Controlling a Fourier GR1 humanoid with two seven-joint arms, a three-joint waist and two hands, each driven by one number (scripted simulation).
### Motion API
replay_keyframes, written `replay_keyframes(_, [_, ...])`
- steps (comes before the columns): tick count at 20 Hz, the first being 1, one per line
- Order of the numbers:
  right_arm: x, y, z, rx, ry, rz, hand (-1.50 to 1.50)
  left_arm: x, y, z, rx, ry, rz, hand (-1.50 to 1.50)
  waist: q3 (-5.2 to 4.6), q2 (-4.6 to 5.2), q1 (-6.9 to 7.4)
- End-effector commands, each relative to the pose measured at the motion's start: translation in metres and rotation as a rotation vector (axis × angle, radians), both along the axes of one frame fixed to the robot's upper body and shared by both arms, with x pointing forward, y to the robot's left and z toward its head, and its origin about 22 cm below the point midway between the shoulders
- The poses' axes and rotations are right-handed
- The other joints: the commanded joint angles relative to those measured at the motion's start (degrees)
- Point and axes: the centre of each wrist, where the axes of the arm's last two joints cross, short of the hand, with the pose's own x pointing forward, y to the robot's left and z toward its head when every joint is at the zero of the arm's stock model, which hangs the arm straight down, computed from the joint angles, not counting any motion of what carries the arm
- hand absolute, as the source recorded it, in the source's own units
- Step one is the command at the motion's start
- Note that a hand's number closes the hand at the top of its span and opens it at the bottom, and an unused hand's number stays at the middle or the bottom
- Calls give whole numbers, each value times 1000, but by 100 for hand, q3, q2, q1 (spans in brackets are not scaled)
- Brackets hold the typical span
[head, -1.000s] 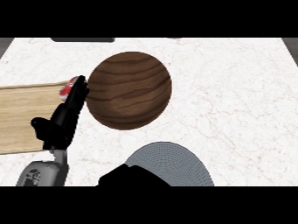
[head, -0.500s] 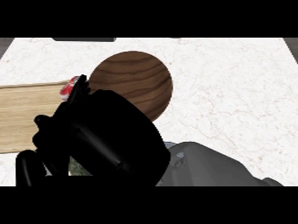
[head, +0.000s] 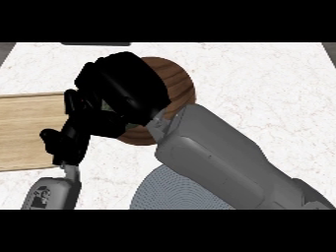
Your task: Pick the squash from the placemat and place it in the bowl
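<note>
White marbled worktop (head: 272, 78) is spreading under me, and I am looking steeply down on it. Starting at my fingers: my right hand (head: 130, 88) is hanging over the left part of the wooden bowl (head: 179, 83), its back turned toward me, so I cannot tell whether the fingers beneath are curled or straight. My left hand (head: 72, 133) is sitting just beside it, at the edge where the bowl meets the wooden cutting board, fingers pointing up toward the right hand; whether they are pinching anything I cannot tell either, since the two black hands are overlapping. A small pale greenish patch is peeking out from within my right hand, possibly the squash, but too little is showing to be sure; nowhere else on the placemat or the worktop am I seeing it. I am judging that the right hand is positioned above the bowl because that is where the squash belongs, and the left is staying close to the cutting board's edge. My own right forearm (head: 221, 152) is crossing the middle of the view and covering only the bowl's lower right edge; my right hand is what is blocking my look inside. Below the forearm the grey ribbed placemat (head: 152, 194) is lying near the lower edge, well clear of the bowl's mouth.
</note>
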Motion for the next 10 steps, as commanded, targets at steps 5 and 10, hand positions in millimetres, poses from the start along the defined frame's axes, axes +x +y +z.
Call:
replay_keyframes(5, [57,-9,-58,-67,-51,-97,150,-6,-2,11,-3,23,-18,0,2,15,96])
replay_keyframes(10, [80,-20,-72,-85,-2,-121,150,-1,5,9,0,-14,-20,0,0,31,121])
